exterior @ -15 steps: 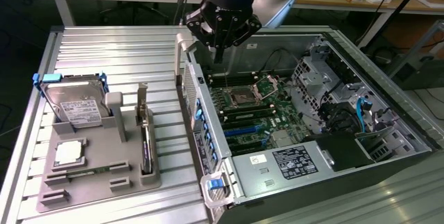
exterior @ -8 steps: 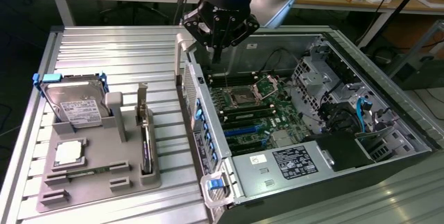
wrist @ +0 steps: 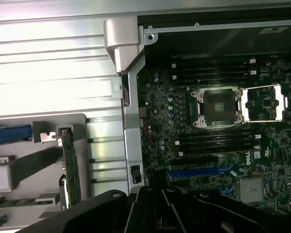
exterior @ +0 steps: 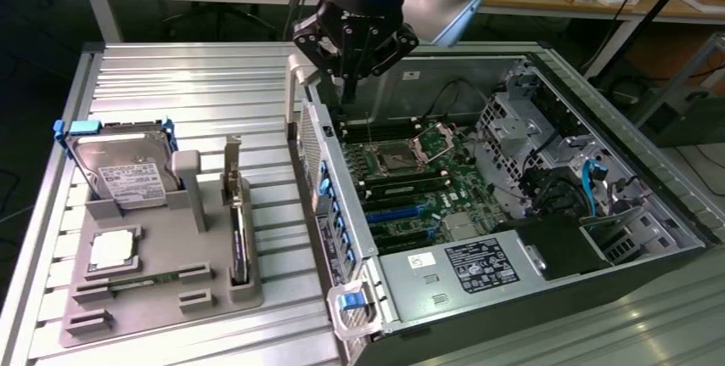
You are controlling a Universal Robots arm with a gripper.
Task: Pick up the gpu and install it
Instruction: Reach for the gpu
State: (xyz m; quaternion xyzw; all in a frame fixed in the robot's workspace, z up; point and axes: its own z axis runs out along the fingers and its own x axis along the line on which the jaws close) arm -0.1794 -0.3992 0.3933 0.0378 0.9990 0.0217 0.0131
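Tool (exterior: 348,94): pointing straight down above the wall of the open computer case (exterior: 311,149), fingers together, holding nothing.
Gpu (exterior: 238,213): upright on edge in the grey holder (exterior: 148,298) on the worktop (exterior: 170,86), well apart from the tool.
Wrist view: CPU socket (wrist: 218,107) seen from above; tool's tips in view.

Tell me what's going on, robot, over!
Gripper shut, empty, over the computer case's wall. Gpu standing in gray holder, untouched. Hard drive in same holder, apart.
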